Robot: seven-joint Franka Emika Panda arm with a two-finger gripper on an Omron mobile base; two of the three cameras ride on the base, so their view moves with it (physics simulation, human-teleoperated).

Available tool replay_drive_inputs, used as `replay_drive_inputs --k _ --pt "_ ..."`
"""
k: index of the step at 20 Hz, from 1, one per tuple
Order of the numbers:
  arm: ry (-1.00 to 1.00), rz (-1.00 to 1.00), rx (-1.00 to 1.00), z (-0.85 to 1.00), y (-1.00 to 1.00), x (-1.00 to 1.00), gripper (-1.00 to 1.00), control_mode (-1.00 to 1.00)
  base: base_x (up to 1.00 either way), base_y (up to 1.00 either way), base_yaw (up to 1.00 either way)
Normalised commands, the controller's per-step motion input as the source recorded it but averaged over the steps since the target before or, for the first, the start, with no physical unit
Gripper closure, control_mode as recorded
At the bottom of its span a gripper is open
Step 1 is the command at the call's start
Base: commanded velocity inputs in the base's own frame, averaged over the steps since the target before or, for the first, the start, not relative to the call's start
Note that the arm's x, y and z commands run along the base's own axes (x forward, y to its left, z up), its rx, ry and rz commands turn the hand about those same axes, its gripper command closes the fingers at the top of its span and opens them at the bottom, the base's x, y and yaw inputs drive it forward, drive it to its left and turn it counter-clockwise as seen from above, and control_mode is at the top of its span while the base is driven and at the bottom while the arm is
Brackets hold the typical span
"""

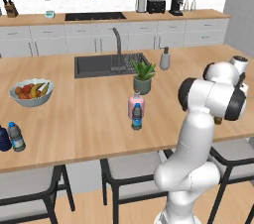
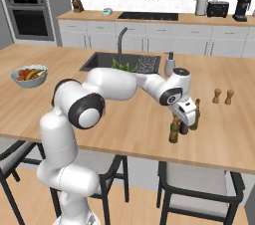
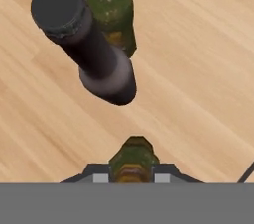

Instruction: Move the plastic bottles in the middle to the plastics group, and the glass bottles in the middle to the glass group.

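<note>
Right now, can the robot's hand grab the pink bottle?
Probably not yet. The gripper is shut on a green bottle, well off to the side of the pink bottle. Once it lets go, only the small water bottle in front might crowd it.

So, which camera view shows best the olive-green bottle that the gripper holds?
The right base view: the olive-green bottle stands upright in the gripper beside a dark bottle and another green one. The hand view shows just its top, clamped between the fingertips.
</note>
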Motion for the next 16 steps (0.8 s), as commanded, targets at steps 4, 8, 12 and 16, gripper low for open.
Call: replay_drive_inputs --k 4,8,12,16 --pt "-0.01 -0.01 0.00 -0.22 -0.03 -0.05 -1.00 -1.00 0.00 0.00 0.00" --pt "0.00 0.00 0.00 0.00 0.00 -0.12 -1.00 -1.00 0.00 0.00 0.00" --pt "0.00 0.00 0.00 0.03 0.00 -0.05 -1.00 -1.00 0.00 0.00 0.00" --pt "0.00 0.00 -0.01 0.19 0.21 -0.06 -1.00 -1.00 0.00 0.00 0.00"
